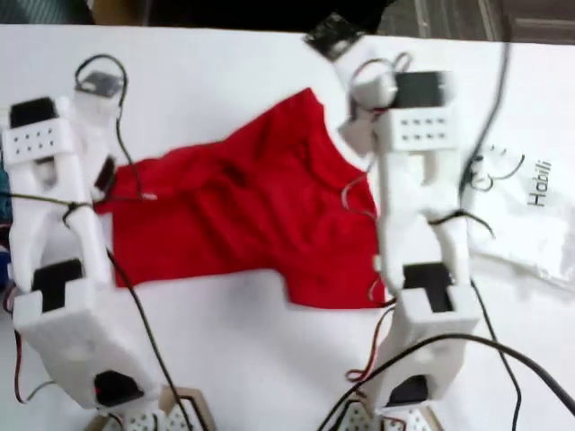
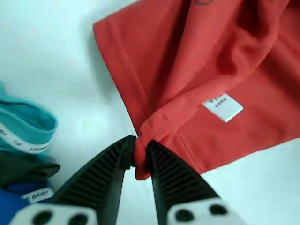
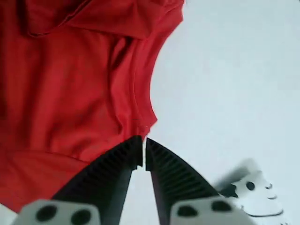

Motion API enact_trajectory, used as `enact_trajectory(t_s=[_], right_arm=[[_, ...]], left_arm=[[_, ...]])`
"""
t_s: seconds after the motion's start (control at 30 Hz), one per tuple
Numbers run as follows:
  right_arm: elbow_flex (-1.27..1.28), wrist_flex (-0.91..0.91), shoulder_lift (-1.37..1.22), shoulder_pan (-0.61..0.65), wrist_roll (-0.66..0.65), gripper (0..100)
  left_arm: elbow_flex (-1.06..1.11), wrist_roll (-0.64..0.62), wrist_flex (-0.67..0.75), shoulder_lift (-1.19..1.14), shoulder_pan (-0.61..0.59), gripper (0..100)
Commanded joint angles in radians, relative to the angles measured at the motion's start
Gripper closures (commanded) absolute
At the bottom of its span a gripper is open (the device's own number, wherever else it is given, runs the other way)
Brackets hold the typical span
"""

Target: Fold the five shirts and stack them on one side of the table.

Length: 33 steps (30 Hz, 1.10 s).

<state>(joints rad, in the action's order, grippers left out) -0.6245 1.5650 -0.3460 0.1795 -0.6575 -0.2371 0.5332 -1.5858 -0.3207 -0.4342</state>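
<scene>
Rumpled red shirt [image 1: 243, 215], left gripper [image 2: 140, 152] pinching fold

**Left arm** [image 1: 56, 242], 9 o'clock, and **right arm** [image 1: 422, 224], 3 o'clock: white boxy shells, black servo blocks, thin black and red cables [image 1: 137, 303]. **Left gripper** [image 2: 140, 151] and **right gripper** [image 3: 143, 149]: black ribbed fingers, white bases with screw holes.

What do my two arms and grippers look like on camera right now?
The left arm and right arm are blocky white plastic with black motor blocks at the joints, white plates dotted with small holes, and thin black and red cables trailing along them. The left gripper and right gripper have black, ribbed, wedge-shaped fingers on white bases with round holes.
</scene>
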Motion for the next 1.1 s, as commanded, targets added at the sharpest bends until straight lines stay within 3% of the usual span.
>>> enact_trajectory(t_s=[0.0, 0.17, 0.33, 0.53, 1.07], right_arm=[[0.020, -0.148, -0.061, 0.056, 0.084, 92.0], [-0.206, -0.170, -0.288, 0.137, 0.084, 70.7], [-0.534, -0.242, -0.524, 0.154, 0.084, 75.8], [-0.727, -0.271, -0.777, 0.156, 0.084, 78.1], [-0.795, -0.360, -0.889, 0.249, 0.084, 72.8]], left_arm=[[0.064, 0.011, 0.078, 0.068, 0.008, 98], [0.122, 0.008, 0.127, 0.069, 0.005, 98], [0.130, 0.008, 0.127, 0.069, 0.005, 98], [0.130, 0.006, 0.127, 0.069, 0.005, 98], [0.130, 0.006, 0.120, 0.069, 0.006, 98]])
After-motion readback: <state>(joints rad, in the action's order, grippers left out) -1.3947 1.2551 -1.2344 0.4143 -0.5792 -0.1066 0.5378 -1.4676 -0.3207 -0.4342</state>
